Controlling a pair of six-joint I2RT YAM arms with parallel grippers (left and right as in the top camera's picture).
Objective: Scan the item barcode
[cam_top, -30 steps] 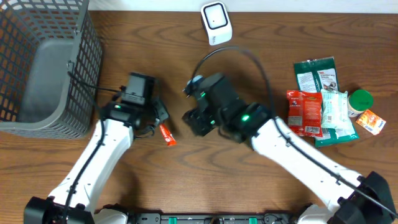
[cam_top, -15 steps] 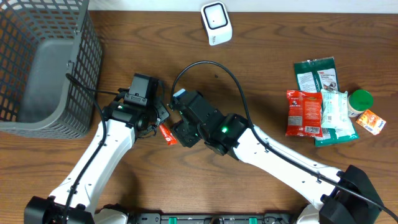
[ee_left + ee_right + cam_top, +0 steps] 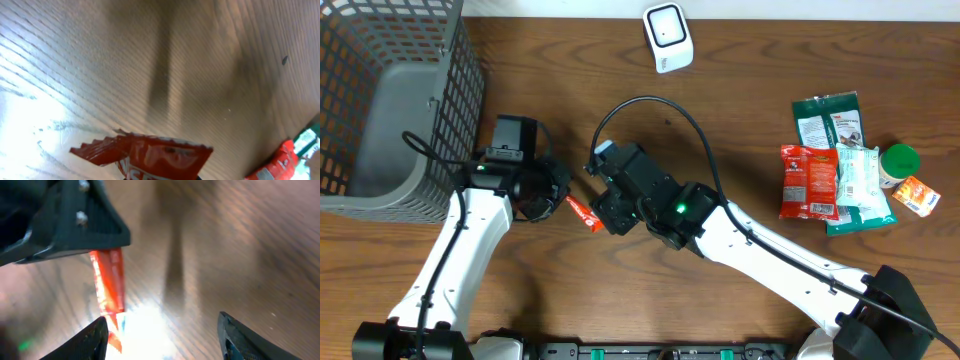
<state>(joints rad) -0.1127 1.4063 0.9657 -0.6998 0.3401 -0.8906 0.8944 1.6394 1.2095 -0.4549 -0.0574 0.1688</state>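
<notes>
Right now the small red foil sachet [image 3: 585, 214] is nowhere near the white barcode scanner [image 3: 667, 37]. It's well apart from it, down toward the robot and over on the left arm's side. The left gripper [image 3: 567, 203] is clamped tight on one end of the sachet. The right gripper [image 3: 165, 339] is just beside it, also well short of the scanner, jaws part open and not yet closed on it. Looks like a handover or regrip to me. So pickup's done, but getting it to the scanner and showing the barcode is all left. I can't spot the barcode.
</notes>
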